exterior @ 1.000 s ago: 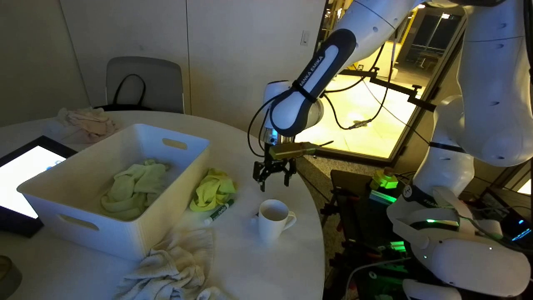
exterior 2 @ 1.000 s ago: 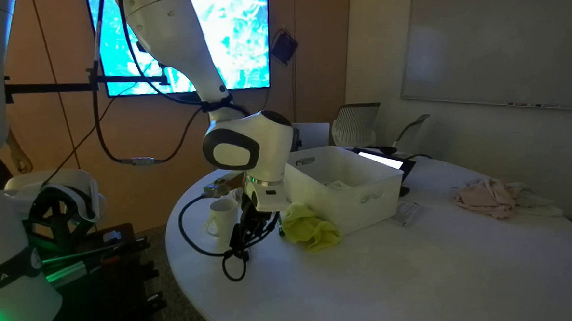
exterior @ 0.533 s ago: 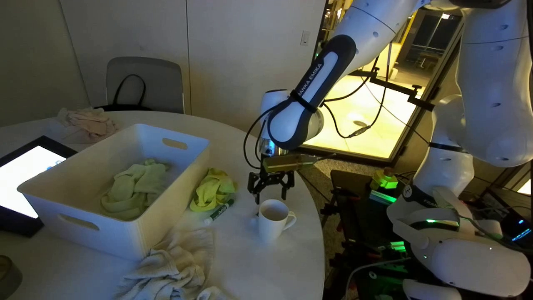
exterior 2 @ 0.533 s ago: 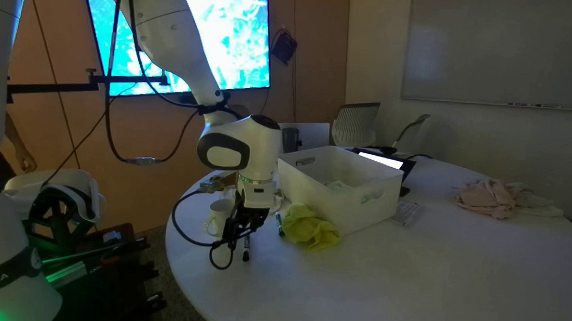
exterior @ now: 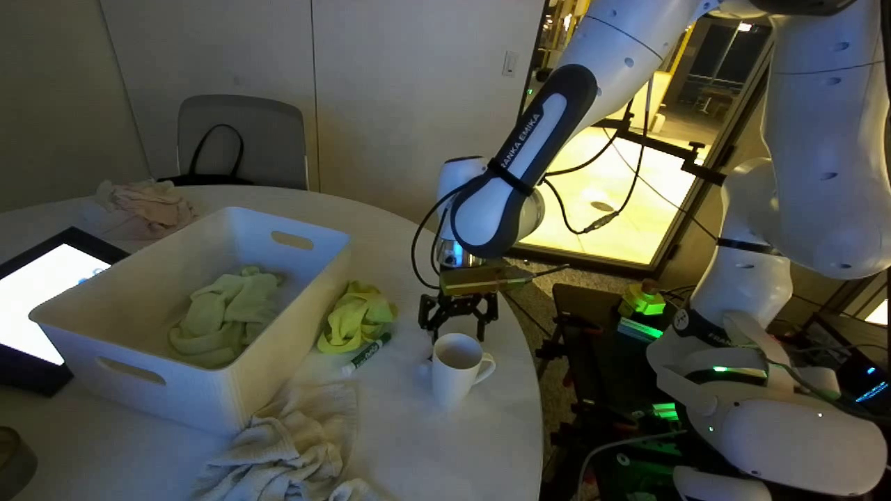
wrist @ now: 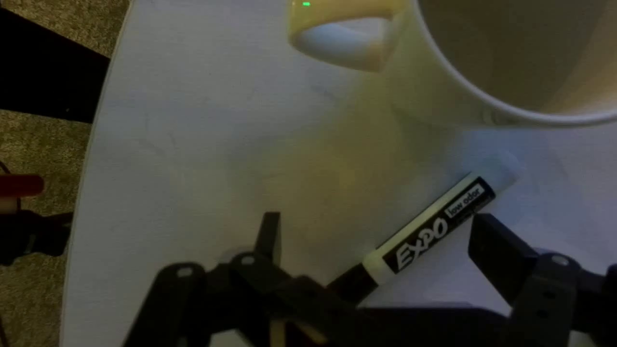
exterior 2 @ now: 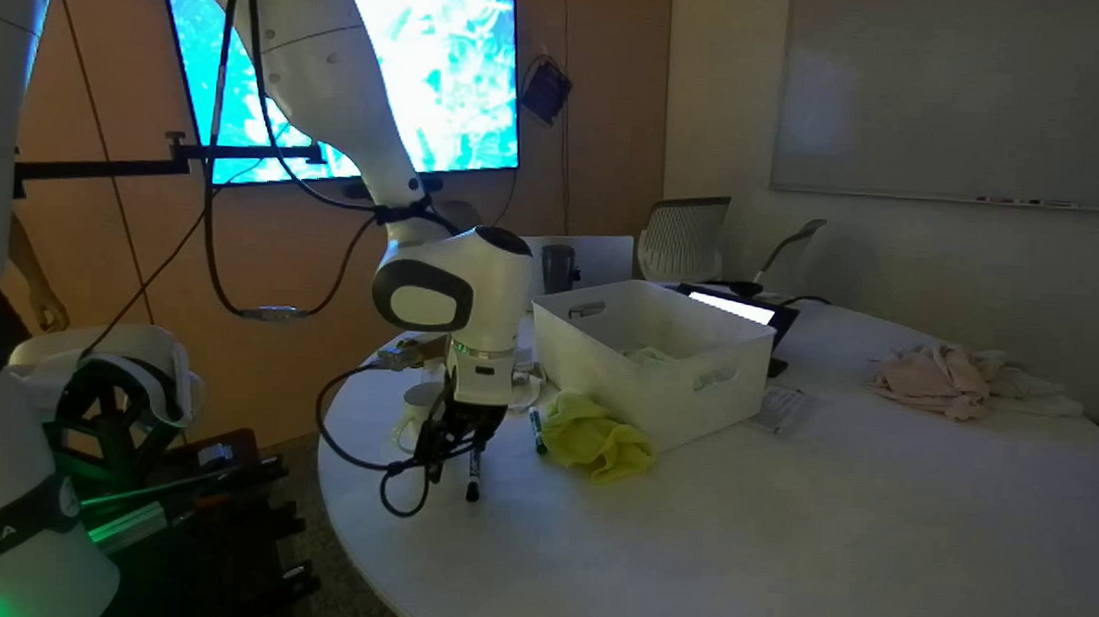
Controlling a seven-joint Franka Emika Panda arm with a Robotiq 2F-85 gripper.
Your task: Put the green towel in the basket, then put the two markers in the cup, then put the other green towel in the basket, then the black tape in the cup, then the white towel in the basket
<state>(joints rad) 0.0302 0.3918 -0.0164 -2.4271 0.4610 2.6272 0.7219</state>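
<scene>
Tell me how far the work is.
Done: one green towel lies in the basket. In hand: nothing; open fingers hover by the black marker. Left on the table: that marker, the green marker, the other green towel, the white towel and a dark roll, perhaps the tape.

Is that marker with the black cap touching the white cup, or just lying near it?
Apart. The wrist view shows it: a strip of table lies between the pale end of the black-capped marker and the side of the cup.
</scene>
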